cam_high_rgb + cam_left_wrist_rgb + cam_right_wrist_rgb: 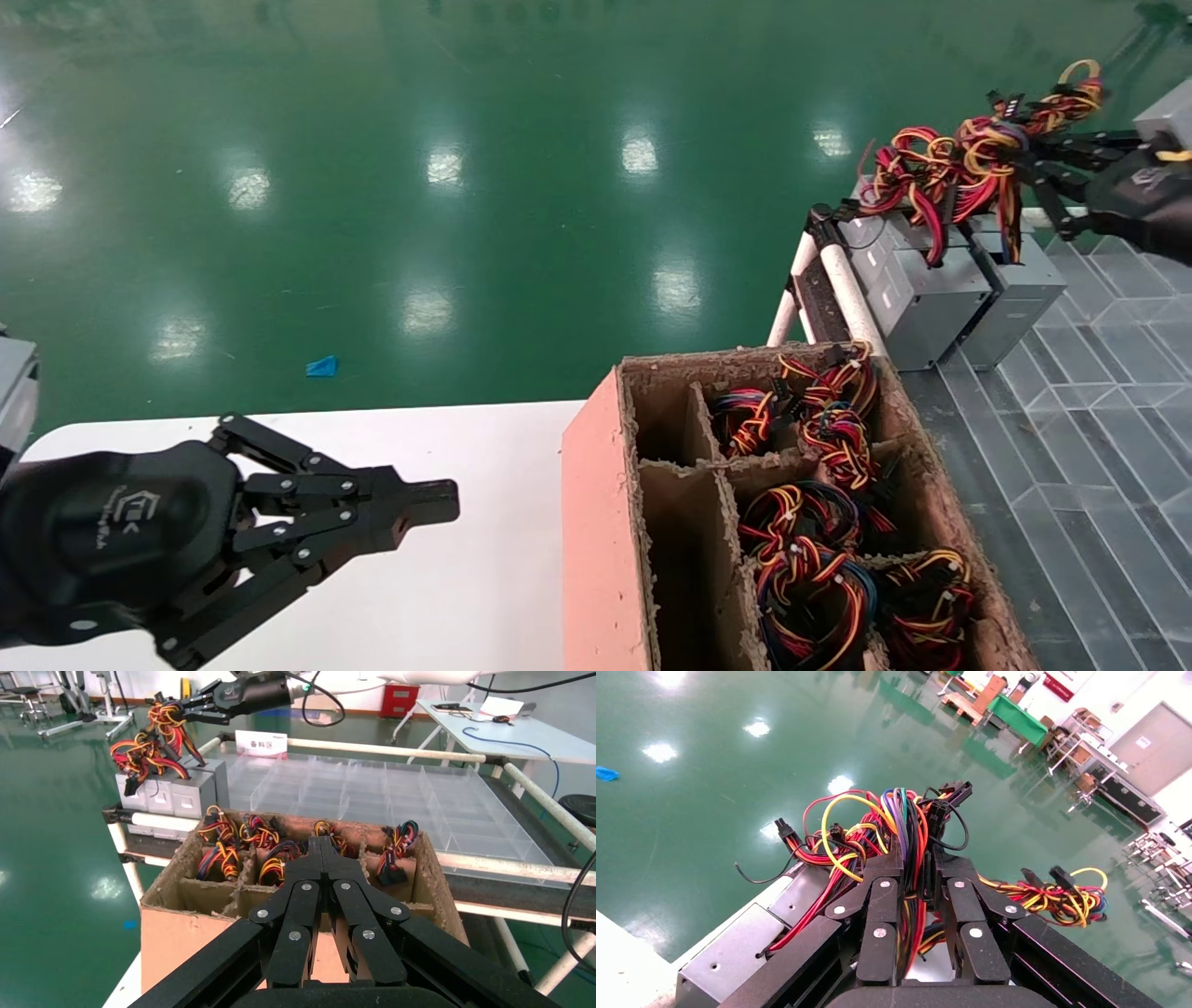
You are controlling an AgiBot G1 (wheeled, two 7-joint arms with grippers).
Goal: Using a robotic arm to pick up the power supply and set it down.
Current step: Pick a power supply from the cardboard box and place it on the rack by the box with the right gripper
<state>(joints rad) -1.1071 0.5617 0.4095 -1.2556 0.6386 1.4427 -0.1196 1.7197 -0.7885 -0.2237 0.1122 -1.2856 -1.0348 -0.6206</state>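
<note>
Nearest in, the left pincer (pixel 438 503) hovers over the white table (pixel 466 596), high above its near left part, fingers pressed together and holding nothing. Its tips point toward the cardboard box (pixel 596 522) standing at the table's right edge.

That box is split by cardboard dividers into compartments. Several on its right side are stuffed with coiled wire bundles (pixel 810 559) in red, yellow, black and blue. The compartments along its left side look dark, and what they hold cannot be told.

Past the box's far end, a rack of white tubes (pixel 843 280) carries a row of grey metal boxes (pixel 917 298) standing side by side at its far left corner. A clear divided tray (pixel 393 797) spreads over the rest of the rack.

And there, farthest out, is the right pincer (pixel 916 864), up above that row of grey boxes. Its fingers are closed tight on the wire bundle (pixel 905 822) of the power supply (pixel 743 952), with red, yellow, black and purple strands squeezed between them. The power supply itself sits low beneath the pincer, at the rack's far left corner among the grey boxes; whether it rests there or hangs free cannot be told.
</note>
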